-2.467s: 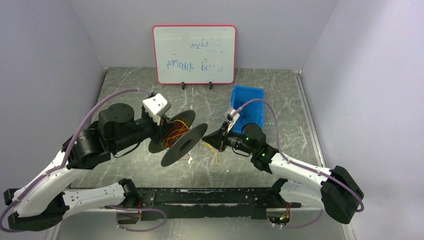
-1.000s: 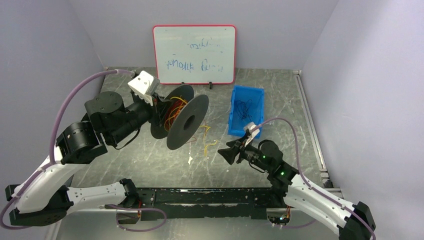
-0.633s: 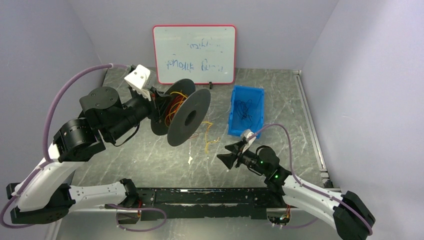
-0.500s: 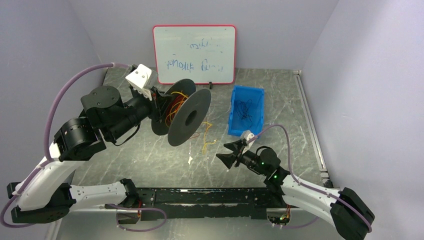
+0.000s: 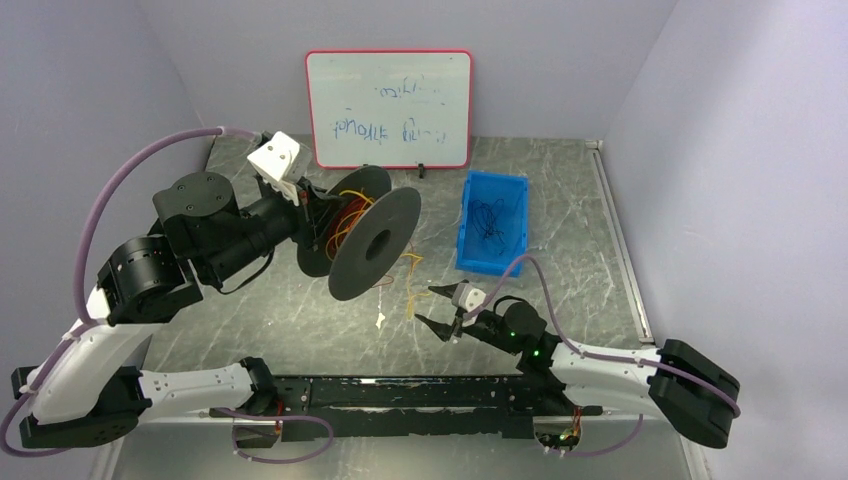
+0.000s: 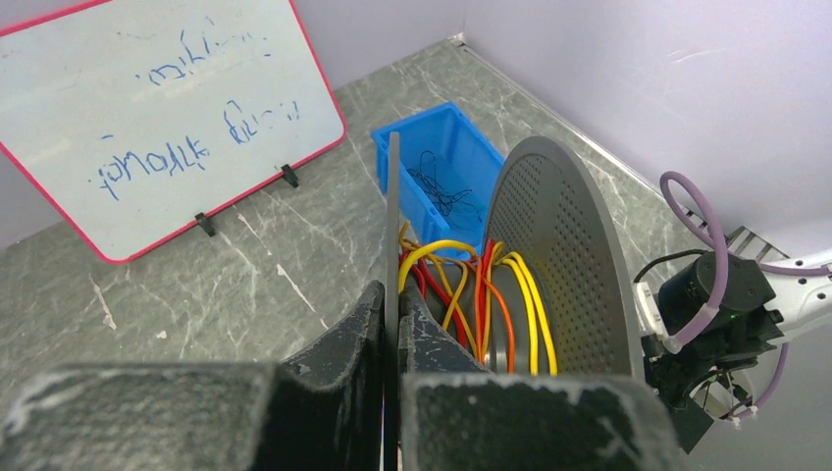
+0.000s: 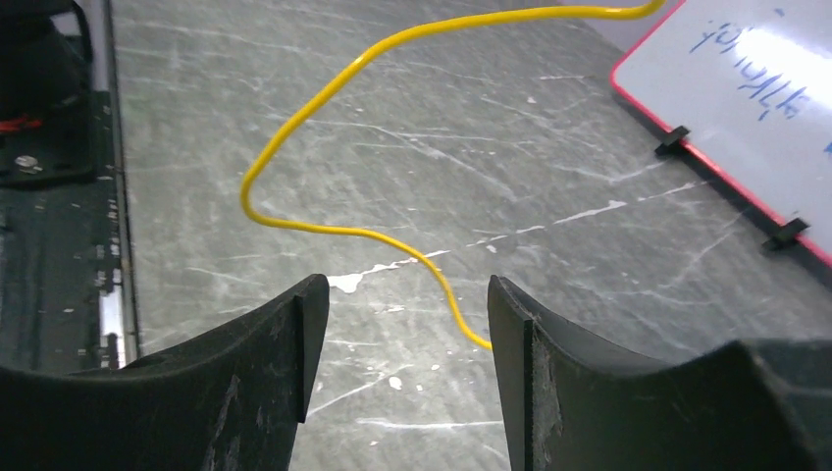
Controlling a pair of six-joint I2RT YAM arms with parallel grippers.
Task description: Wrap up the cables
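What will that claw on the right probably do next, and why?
Probably ease forward a little and close on the yellow cable. The right gripper is open, and that loose strand runs just ahead of its fingers, ungripped. The left gripper is clamped on one flange of the spool, where other strands are already wound.

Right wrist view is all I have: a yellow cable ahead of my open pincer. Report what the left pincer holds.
Observer: The left pincer is shut on the rear flange of a black spool.
Operator: Give the spool's load.
Observer: Yellow, orange and red cables, wound loosely on its core.
Operator: Trace my cable.
Observer: That loose cable hangs from the spool, ending just ahead of the right pincer.
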